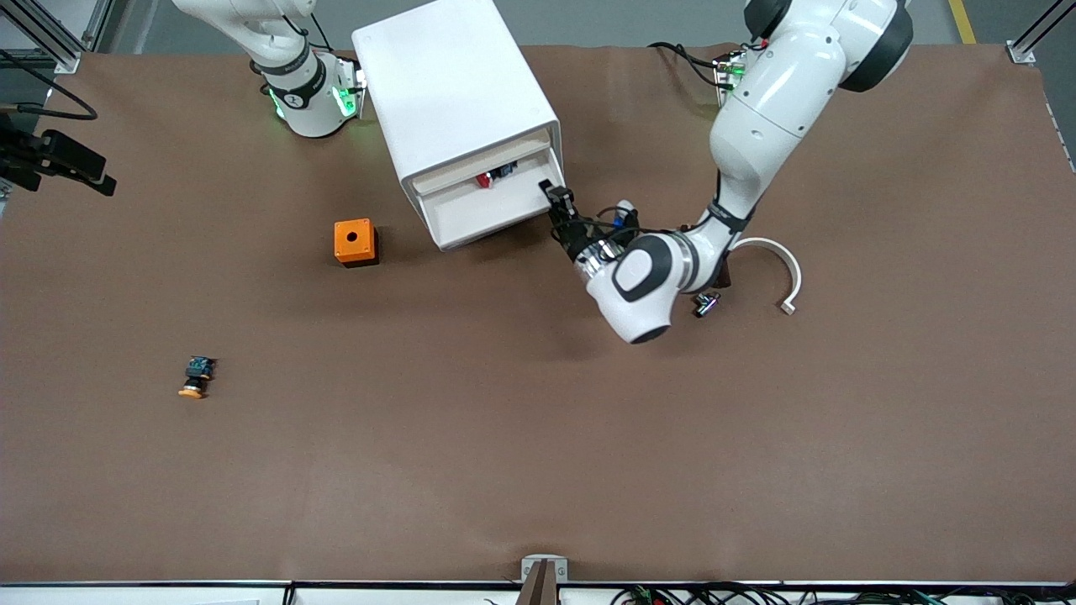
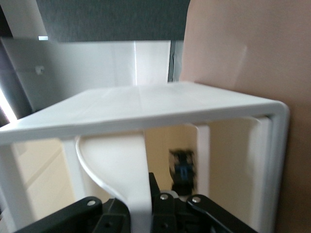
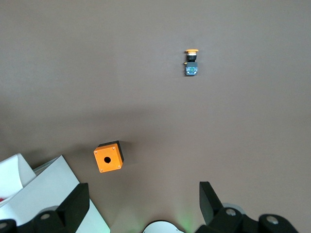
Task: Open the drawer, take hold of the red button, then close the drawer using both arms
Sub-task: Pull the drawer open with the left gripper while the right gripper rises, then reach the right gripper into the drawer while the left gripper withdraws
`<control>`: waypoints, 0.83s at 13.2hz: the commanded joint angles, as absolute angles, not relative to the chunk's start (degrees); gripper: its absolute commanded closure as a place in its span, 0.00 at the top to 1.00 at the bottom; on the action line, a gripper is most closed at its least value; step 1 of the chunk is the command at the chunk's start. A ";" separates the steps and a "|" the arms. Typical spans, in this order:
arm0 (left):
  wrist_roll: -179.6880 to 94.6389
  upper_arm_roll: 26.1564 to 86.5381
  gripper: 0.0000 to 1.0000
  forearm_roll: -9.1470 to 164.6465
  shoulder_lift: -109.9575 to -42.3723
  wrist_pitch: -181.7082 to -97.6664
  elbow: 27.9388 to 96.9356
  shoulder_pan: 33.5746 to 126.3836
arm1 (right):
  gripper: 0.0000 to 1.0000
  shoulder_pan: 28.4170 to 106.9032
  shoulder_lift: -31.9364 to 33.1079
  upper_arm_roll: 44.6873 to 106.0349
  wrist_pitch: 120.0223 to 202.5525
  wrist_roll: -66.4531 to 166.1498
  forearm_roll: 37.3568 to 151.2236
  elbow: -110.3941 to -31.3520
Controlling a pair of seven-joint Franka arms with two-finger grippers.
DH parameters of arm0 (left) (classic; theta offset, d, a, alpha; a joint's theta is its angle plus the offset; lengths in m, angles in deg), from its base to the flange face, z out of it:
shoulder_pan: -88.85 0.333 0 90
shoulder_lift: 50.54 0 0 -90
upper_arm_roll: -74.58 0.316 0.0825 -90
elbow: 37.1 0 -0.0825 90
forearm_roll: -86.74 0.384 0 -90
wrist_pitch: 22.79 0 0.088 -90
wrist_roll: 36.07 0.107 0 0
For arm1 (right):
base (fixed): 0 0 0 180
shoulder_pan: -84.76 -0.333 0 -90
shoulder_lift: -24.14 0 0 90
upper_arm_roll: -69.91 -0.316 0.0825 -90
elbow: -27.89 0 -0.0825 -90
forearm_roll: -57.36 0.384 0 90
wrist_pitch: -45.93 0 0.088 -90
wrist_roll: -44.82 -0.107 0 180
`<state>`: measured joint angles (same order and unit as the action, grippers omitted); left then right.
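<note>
Drawer (image 1: 492, 206) pulled partly out of the white cabinet (image 1: 454, 92), upper centre of the front view, red-capped button (image 1: 486, 179) lying inside.
Left gripper (image 1: 556, 202) is clamped on the drawer's front slat at its corner. Right gripper (image 3: 143, 201) waits with fingers spread apart high above the table (image 1: 538, 437), left of the orange cube (image 3: 108, 158); an orange-capped button (image 1: 196, 377) lies at lower left.

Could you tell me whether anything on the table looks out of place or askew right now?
Mildly. The white cabinet sits skewed on the table, its drawer partly out with the red button inside. The left pincer is at the drawer's front corner. An orange-capped button lies tipped over, alone.
</note>
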<state>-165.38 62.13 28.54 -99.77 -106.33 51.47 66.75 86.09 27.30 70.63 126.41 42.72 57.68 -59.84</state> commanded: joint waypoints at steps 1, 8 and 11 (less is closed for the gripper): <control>-164.83 61.40 0.07 23.46 -99.50 -107.60 50.44 70.38 | 1.00 83.36 27.30 70.79 125.56 40.95 57.53 -58.86; -163.60 62.10 0.12 20.56 -99.67 -110.67 48.59 74.53 | 1.00 71.16 27.39 70.70 126.87 12.07 62.80 -59.39; -163.26 62.19 0.13 20.65 -99.76 -111.12 48.51 75.05 | 1.00 65.27 27.30 70.70 129.77 1.09 63.07 -60.70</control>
<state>-163.73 62.32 22.80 -99.78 -111.04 49.94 74.16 68.18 27.25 70.07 128.17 6.96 62.16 -59.96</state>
